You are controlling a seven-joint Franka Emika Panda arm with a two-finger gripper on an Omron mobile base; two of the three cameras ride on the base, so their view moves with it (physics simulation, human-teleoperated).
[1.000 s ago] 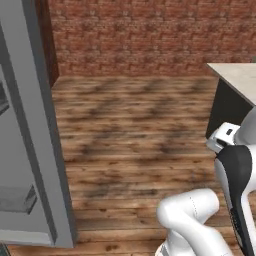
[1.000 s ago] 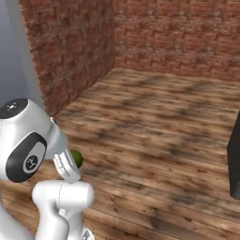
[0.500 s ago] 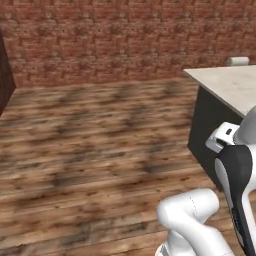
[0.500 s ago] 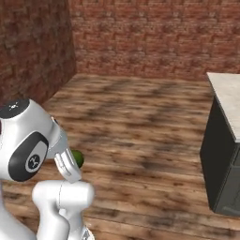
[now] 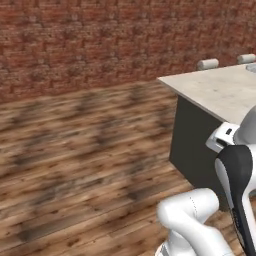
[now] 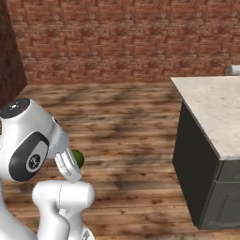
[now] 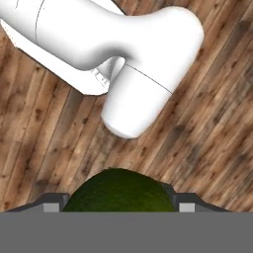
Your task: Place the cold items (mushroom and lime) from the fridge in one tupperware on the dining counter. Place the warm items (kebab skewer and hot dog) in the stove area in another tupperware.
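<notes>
Green, pebbled lime seen clamped between the two dark finger tips of the gripper in the hand view, jaws spread wide around its round body and pressing on both sides. Held low and tucked close against the robot's own white arm, above bare floor. Glimpsed again in the right base view as a small green ball peeking out just beside the arm's big white joint, near the lower left of that view.

Outward from the hand: brown wooden plank floor all around and below. Beyond that, ahead and to the right of the arm, a dark-sided dining counter with a pale stone top, near corner pointing toward the robot. Red brick wall across the back. Pale rounded objects sitting at the counter's far edge, too small to identify; no tupperware identifiable.

Judged as mid-carry, fruit already in hand and cold-item delivery under way. Key relation for the coming move: counter top lying ahead, to the right and higher than the gripped lime, well apart from it, so a lift and a reach rightward over the near edge likely needed. Round fruit, no long axis to align
</notes>
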